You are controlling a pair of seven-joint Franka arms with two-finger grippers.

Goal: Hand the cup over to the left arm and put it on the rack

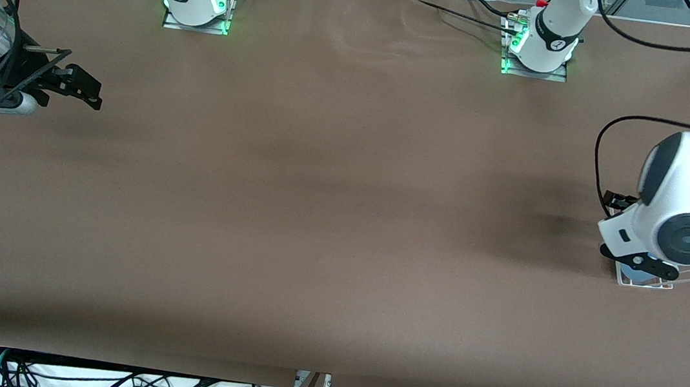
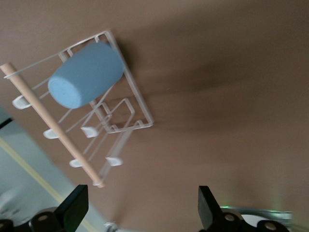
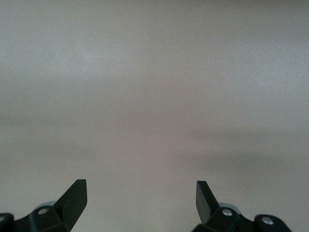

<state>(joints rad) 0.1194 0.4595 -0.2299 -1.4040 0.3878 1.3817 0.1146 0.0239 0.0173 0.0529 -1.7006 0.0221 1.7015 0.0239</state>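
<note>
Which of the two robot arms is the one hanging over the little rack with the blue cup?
The left arm. Its open left gripper hangs over the rack, where the cup stands. The right gripper waits open at the table's right-arm end.

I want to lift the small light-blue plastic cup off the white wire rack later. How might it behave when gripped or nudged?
The small light-blue plastic cup stands upside down on the white wire rack, so a nudge could probably tilt or rock it. Its smooth, tapered wall may slip in a grip. It looks light, likely easy to knock loose.
</note>
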